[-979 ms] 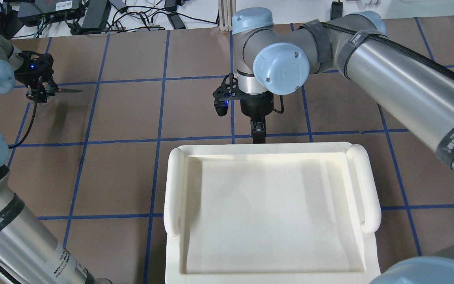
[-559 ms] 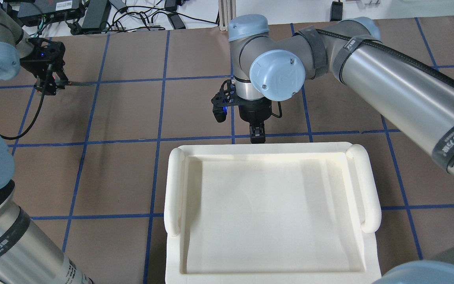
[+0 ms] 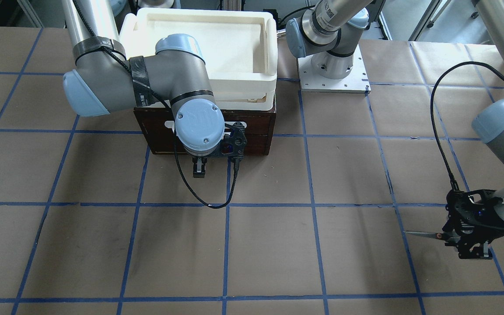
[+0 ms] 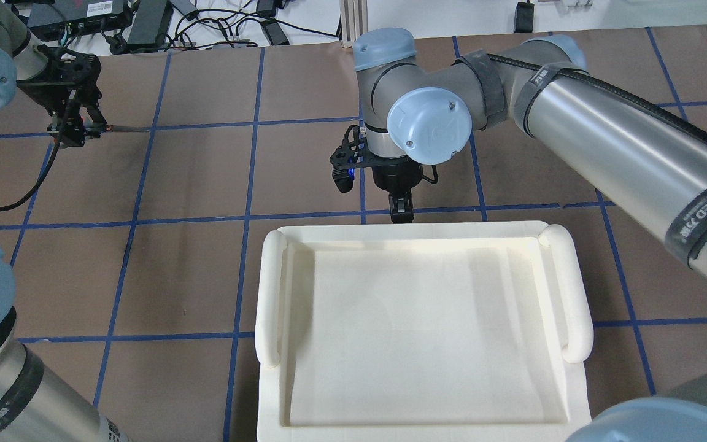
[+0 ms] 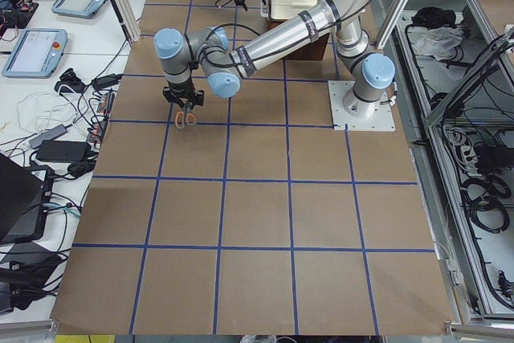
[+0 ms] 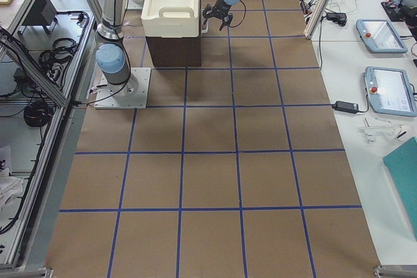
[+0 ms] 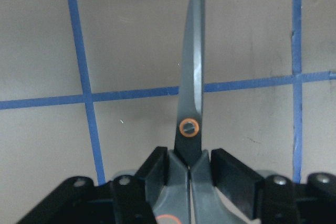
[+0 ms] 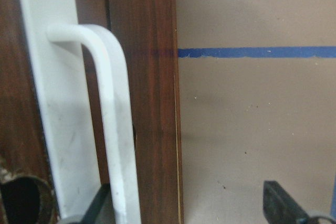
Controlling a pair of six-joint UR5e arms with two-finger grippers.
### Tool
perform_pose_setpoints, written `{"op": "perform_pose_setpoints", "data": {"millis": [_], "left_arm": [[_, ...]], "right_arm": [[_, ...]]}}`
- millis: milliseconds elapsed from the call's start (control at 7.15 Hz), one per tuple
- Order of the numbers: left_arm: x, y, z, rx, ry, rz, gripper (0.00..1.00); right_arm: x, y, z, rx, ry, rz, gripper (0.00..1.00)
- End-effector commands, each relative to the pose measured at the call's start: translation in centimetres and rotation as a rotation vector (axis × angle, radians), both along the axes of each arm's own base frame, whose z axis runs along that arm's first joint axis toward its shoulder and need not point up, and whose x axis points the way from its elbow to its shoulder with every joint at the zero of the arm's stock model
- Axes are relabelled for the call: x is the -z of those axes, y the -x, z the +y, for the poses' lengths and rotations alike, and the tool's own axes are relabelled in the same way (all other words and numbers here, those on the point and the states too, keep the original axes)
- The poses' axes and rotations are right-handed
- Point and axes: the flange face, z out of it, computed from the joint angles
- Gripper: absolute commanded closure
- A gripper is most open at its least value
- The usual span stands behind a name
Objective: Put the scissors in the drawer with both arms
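Observation:
My left gripper (image 4: 74,127) is at the table's far left, shut on the scissors (image 4: 123,130) by the grey handles. The dark blades point level toward the table's middle, above the paper. The left wrist view shows the closed blades (image 7: 191,77) sticking out between the fingers (image 7: 233,174). My right gripper (image 4: 402,212) hangs in front of the dark brown drawer (image 3: 260,131), which is shut. In the right wrist view its jaws are open, with the white bar handle (image 8: 113,124) just inside one finger (image 8: 97,205); the other finger (image 8: 283,205) is far to the side.
A cream-white plastic tray (image 4: 270,294) sits on top of the drawer cabinet and hides it from overhead. Cables and power bricks (image 4: 145,24) lie past the table's far edge. A black cable (image 3: 204,197) loops from the right wrist back to the arm.
My left arm has carried the scissors up and toward the middle. My right wrist has moved slightly down, and its gripper stays at the drawer front.

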Motion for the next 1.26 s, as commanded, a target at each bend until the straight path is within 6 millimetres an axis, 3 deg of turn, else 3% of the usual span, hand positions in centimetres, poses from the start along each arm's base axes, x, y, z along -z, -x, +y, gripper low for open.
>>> {"op": "perform_pose_setpoints", "data": {"millis": [0,1119], "left_arm": [[0.4,0.1,0.1,-0.001,-0.008,0.001,1.00],[0.9,-0.1,0.0,-0.002,-0.013,0.007,1.00]], "right_arm": [[0.4,-0.1,-0.3,-0.002,0.005,-0.002,0.00],[-1.3,-0.7,-2.9,-0.012,0.156,-0.056,0.00]]}}
